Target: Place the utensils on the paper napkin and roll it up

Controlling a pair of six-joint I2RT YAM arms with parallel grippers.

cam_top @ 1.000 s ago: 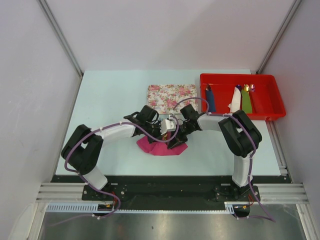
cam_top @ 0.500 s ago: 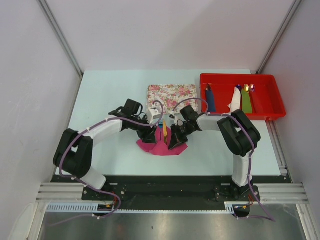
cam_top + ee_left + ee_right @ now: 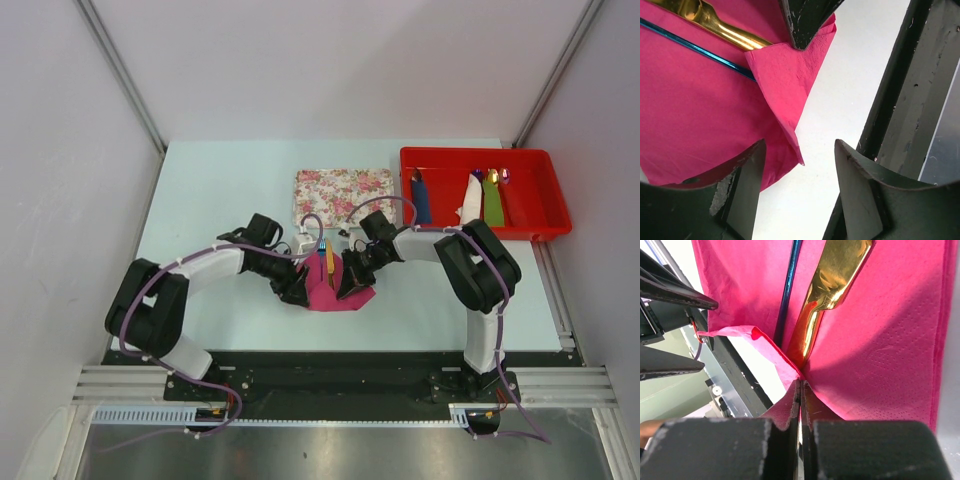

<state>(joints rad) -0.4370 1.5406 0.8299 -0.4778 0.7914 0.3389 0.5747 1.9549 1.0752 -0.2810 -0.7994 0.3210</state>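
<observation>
The magenta paper napkin (image 3: 338,294) (image 3: 700,110) (image 3: 880,340) lies between both grippers near the table's front. On it rest the gold knife (image 3: 329,262) (image 3: 715,22) (image 3: 832,285) and the thin blue fork (image 3: 695,47) (image 3: 790,290), side by side. A corner of the napkin is folded over their handle ends. My right gripper (image 3: 352,285) (image 3: 800,384) is shut on that folded napkin edge, just below the knife handle. My left gripper (image 3: 298,290) (image 3: 798,152) stands open at the napkin's left edge, a loose napkin corner lying between its fingers, which grip nothing.
A floral tray (image 3: 345,193) lies just behind the napkin. At the back right stands a red bin (image 3: 545,215) holding a blue bundle (image 3: 421,200), a white bundle (image 3: 470,203) and a green bundle (image 3: 493,200).
My left gripper has opened, let go near the utensils and drawn back down to the napkin's left edge. The right gripper closed fully on the napkin and stayed in place.
</observation>
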